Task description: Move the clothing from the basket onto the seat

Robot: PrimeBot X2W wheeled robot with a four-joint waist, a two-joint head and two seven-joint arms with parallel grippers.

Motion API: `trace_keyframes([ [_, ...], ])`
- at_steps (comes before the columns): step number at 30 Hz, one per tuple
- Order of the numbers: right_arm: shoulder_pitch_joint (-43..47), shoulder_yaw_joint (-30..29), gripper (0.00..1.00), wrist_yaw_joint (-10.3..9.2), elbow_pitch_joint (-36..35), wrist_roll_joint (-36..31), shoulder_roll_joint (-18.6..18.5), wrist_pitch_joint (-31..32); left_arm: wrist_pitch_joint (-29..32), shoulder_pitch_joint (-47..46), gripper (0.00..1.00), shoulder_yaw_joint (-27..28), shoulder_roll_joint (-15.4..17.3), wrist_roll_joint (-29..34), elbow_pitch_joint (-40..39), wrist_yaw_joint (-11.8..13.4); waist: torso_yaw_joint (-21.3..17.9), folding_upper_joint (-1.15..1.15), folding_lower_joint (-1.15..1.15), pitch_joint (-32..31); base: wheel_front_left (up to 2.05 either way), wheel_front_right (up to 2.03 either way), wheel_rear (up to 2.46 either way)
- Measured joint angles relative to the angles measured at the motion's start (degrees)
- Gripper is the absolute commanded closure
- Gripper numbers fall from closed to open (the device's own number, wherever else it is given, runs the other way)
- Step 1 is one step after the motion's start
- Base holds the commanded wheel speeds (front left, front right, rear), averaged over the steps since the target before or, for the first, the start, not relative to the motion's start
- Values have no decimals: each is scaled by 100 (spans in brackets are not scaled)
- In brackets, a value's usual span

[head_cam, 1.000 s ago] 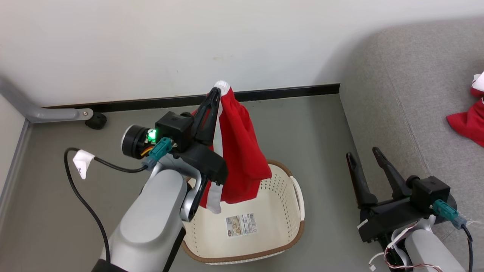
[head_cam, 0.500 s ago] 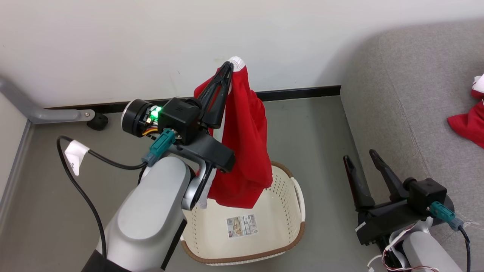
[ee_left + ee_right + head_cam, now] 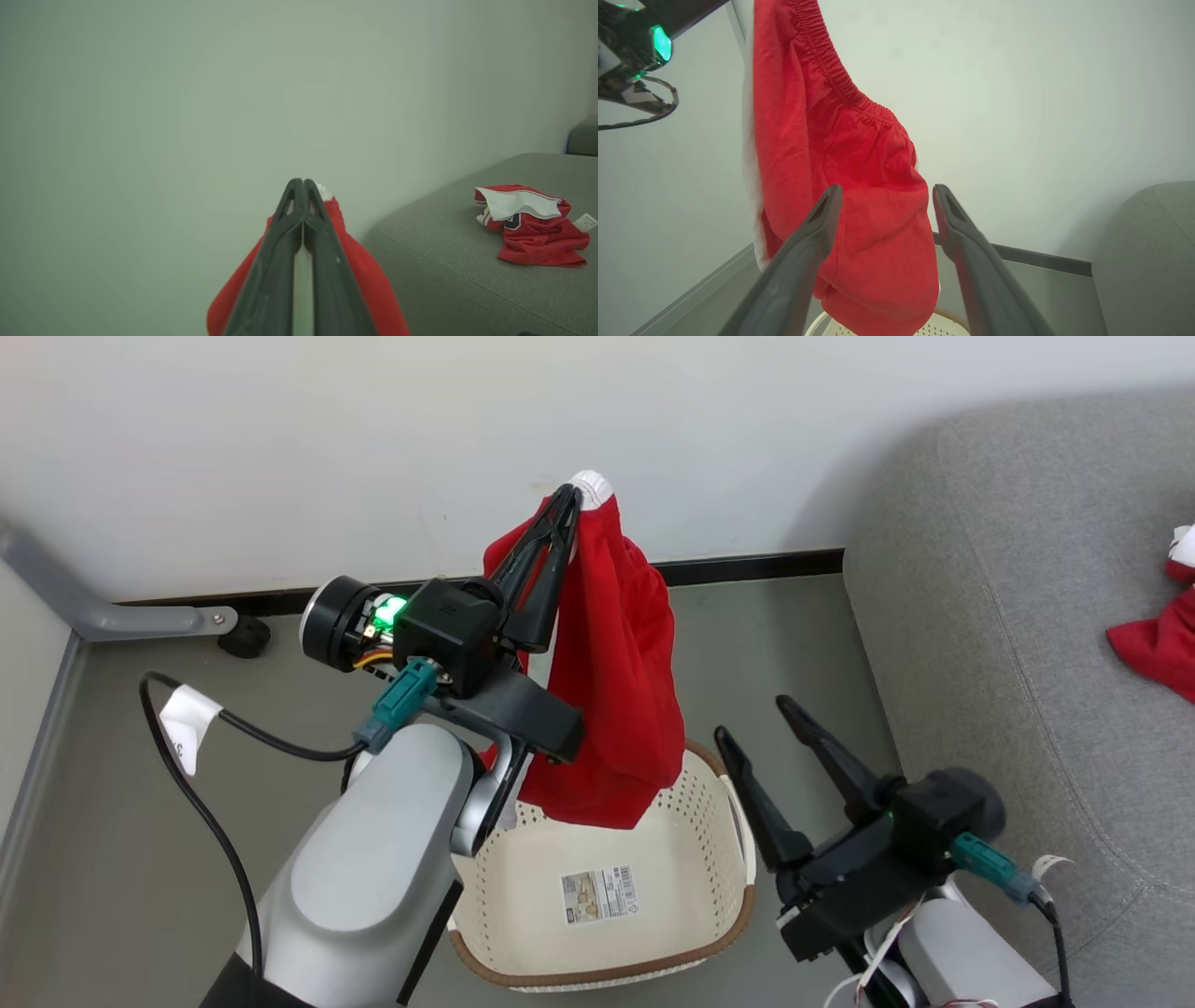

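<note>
Head view: the right gripper point(image 3: 754, 720) has swung across from beside the seat point(image 3: 1008, 616) and now stands just right of the basket point(image 3: 742, 910). Its jaws are spread wide and empty, tips near the hanging clothing point(image 3: 616, 653) but apart from it. The left gripper point(image 3: 567, 502) has hardly shifted, jaws clamped on the white-edged waistband, the cloth dangling above the basket. Bare floor point(image 3: 803, 644) lies between the basket and the seat's edge. Left wrist view: red cloth falls either side below the pressed-together jaws, wall point(image 3: 187, 93) ahead — off to their right a second red garment point(image 3: 532, 224) lies on the seat, well apart. Right wrist view: the parted jaws frame the garment's lower part, basket rim low between them, the seat's rounded edge to their right.
</note>
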Motion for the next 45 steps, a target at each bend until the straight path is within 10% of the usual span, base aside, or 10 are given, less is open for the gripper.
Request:
trace_keyframes([
  [29, -1705, 1202, 0, 5, 1772, -140, 113, 1, 1, -21, 100, -339, -111, 88, -481, 25, 239, 0, 0, 154, 0, 0, 0],
  [32, -1837, 1127, 100, 5, 1964, -74, 119, 0, 1, -20, 100, -349, -116, 86, -478, 43, 262, 0, 0, 169, 0, 0, 0],
  [45, -1915, 1059, 100, 5, 1909, 372, 148, 0, 1, 174, 100, -196, -48, -18, -311, 149, 148, 0, 0, 209, 0, 0, 0],
])
